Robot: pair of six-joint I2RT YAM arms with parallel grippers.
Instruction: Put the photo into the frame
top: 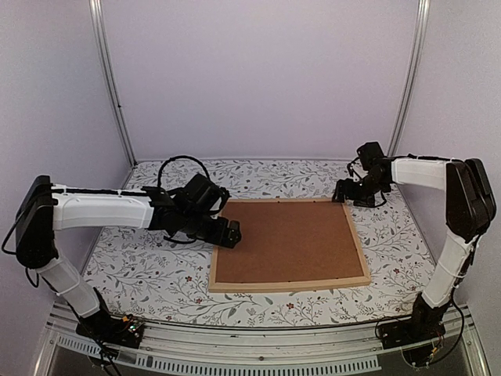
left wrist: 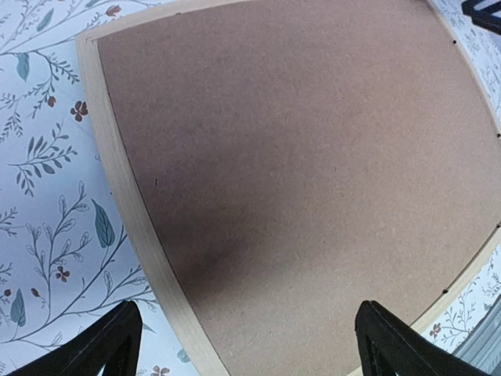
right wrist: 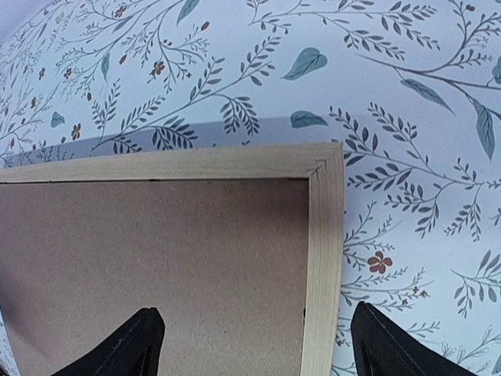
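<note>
Floral-printed worktop (top: 156,274) carries the frame (top: 290,283) lying flat, its long axis running 9 to 3 o'clock, with a brown backing board (top: 286,239) filling it. No photo is in sight, and whether it lies under that board cannot be told. Left claw (top: 232,233) hangs wide open and empty over the frame's 9 o'clock edge, seemingly the nearer, while the right claw (top: 343,192), also spread and empty, sits by the 1 o'clock corner.

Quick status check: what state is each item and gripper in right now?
frame: lying flat on the table
backing board: seated flat inside the frame
photo: not visible in any view
left gripper: open, empty, over the frame's left edge
right gripper: open, empty, over the frame's far right corner
</note>
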